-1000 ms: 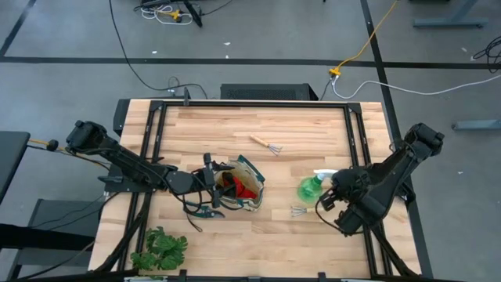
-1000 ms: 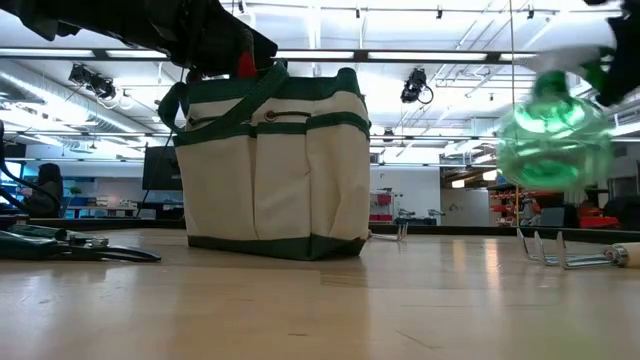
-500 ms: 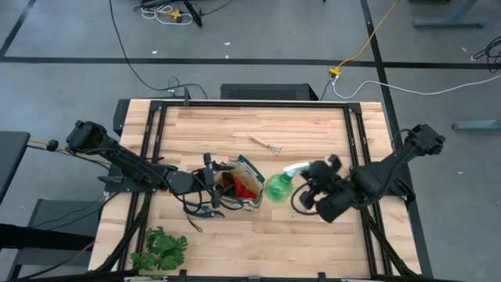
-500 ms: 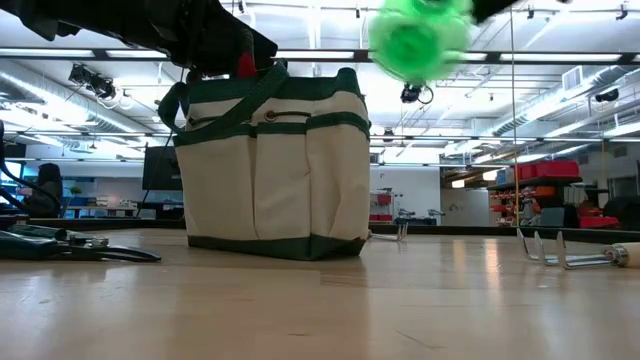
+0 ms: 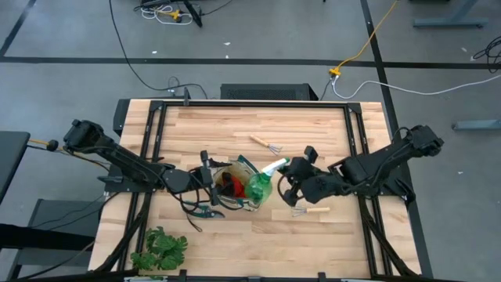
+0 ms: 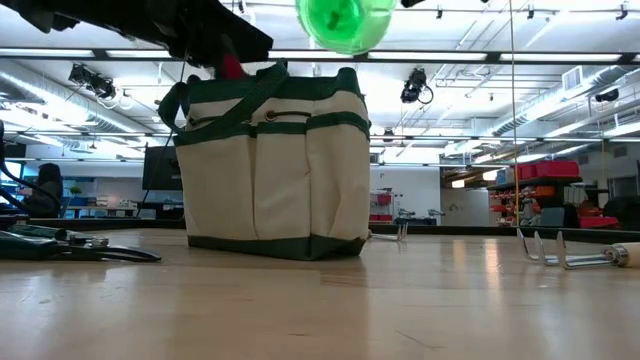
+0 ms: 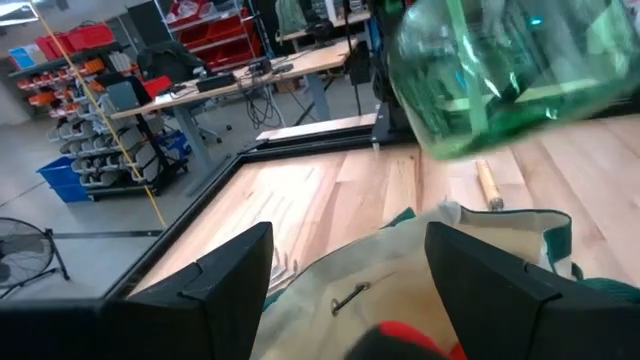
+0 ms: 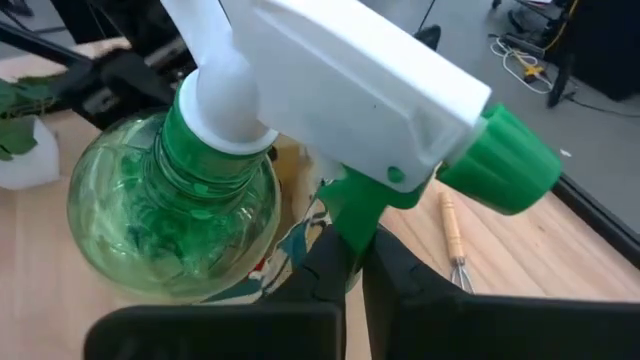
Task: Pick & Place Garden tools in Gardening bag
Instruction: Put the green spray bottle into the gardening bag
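Observation:
The beige gardening bag [image 5: 237,204] with green trim stands upright at the table's middle, red gloves [image 5: 229,185] inside it. My left gripper [image 5: 210,178] stands open at the bag's left rim [image 7: 400,270], one finger on either side of it. My right gripper [image 5: 288,174] is shut on the green spray bottle [image 5: 258,186], which hangs above the bag's right rim [image 6: 345,22]. One rake [image 5: 266,144] lies beyond the bag. Another rake [image 5: 309,210] lies under my right arm. The shears [image 5: 205,210] lie at the bag's near left. My left gripper straddles the bag's rim; whether its fingers [image 7: 230,275] touch the cloth I cannot tell. My right gripper pinches the bottle's green trigger piece [image 8: 362,212], just under the white nozzle head, between its two fingers. It comes slanting down from the table's right. The bottle is lifted clear and tilted, its round body toward the bag.
A leafy plant [image 5: 160,249] sits at the near left corner. The dark frame rails [image 5: 254,104] run around the tabletop. Bare wood lies at the far side and the near middle.
My right gripper has carried the spray bottle up and toward the table's left, from beside the near rake to above the bag's right rim, rolling as it went. The bottle has turned with it, its nozzle now pointing toward the far right.

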`<state>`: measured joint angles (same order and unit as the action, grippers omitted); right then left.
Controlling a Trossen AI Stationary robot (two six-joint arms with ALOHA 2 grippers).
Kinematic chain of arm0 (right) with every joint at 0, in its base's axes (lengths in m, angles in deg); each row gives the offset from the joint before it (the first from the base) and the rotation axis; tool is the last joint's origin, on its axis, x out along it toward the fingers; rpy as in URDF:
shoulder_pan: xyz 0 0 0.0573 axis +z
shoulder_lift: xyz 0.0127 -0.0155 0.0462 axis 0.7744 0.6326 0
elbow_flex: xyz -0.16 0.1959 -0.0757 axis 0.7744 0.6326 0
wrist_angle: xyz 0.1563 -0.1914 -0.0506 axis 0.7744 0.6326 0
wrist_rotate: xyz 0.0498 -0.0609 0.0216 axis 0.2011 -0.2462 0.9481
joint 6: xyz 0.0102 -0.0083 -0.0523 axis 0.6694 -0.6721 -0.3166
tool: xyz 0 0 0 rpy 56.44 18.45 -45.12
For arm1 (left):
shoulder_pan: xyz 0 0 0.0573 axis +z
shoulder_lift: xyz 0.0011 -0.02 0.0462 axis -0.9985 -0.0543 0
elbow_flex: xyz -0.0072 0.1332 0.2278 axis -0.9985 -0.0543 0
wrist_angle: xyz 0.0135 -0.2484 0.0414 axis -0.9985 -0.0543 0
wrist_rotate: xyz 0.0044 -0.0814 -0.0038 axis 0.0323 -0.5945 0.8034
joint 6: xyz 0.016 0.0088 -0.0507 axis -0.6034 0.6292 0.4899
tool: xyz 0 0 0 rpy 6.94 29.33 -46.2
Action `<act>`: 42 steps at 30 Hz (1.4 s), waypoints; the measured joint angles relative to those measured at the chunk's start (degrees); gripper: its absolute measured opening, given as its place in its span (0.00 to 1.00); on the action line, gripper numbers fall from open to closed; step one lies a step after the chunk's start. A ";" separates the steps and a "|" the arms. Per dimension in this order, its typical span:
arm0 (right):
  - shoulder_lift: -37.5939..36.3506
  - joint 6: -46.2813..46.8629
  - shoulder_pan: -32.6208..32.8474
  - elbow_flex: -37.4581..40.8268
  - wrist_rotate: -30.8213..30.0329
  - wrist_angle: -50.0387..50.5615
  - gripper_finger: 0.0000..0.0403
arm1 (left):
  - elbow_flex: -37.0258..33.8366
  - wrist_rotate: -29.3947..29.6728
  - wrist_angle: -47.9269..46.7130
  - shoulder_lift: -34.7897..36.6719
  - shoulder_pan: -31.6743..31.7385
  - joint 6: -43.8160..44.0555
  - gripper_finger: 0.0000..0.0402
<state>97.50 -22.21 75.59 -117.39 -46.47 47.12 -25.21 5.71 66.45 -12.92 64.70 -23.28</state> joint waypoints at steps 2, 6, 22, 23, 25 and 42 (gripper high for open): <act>0.68 -1.39 -0.63 0.00 1.10 -1.60 0.01 | 0.00 0.18 -1.60 1.75 -0.40 0.00 0.67; 2.15 -4.04 -1.71 0.00 1.91 -4.47 0.01 | 0.04 1.17 -4.54 4.66 -0.98 0.01 0.67; 7.18 -12.01 -7.04 0.00 6.13 -12.21 0.01 | 0.02 7.20 -14.77 10.75 -1.32 -0.42 0.67; 7.48 -12.21 -7.31 0.00 6.19 -12.13 0.01 | 0.02 7.23 -14.96 10.75 -1.32 -0.37 0.67; 7.99 -12.55 -7.74 0.00 6.27 -12.12 0.01 | 0.02 7.23 -15.38 10.75 -1.32 -0.35 0.67; 11.57 -14.85 -8.96 0.00 9.00 -11.65 0.01 | 0.02 7.25 -15.98 10.75 -1.30 0.77 0.67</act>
<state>109.07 -37.06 66.63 -117.39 -37.47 35.47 -25.19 12.96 50.48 -2.17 63.40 -22.51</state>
